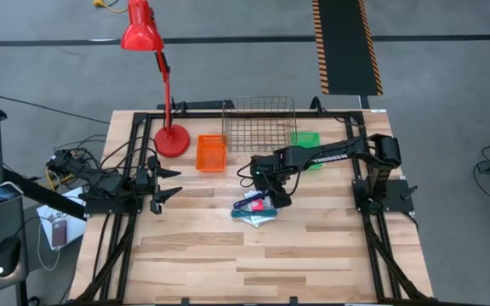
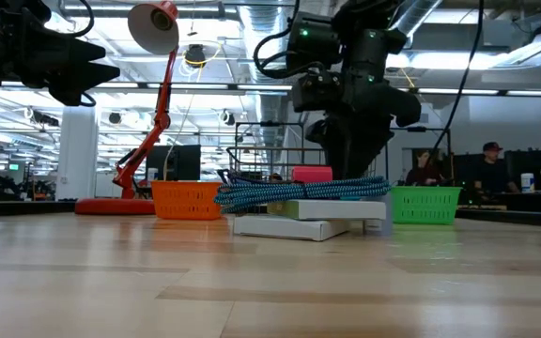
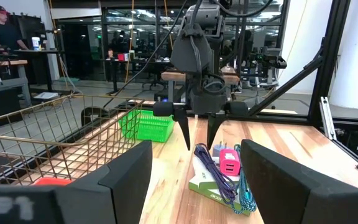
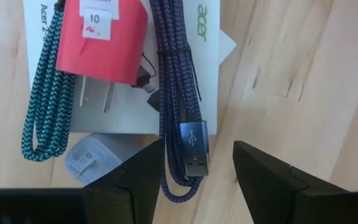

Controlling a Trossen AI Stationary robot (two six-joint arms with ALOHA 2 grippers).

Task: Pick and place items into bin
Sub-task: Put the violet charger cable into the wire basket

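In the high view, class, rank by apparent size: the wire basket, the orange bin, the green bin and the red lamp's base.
1. Wire basket, clearly largest.
2. Red lamp's base and orange bin: too alike to rank.
3. Green bin: looks smallest, but the right arm covers part of it.

a big open lab or workshop hall: grey floor with a hazard-striped mat point(image 1: 347, 47), exposed ceiling ducts and strip lights, glass partitions, rows of desks where people point(image 2: 489, 164) sit at screens. a wooden workbench point(image 1: 253, 263) framed in black rails point(image 1: 109, 251) holds a red desk lamp point(image 1: 147, 51).
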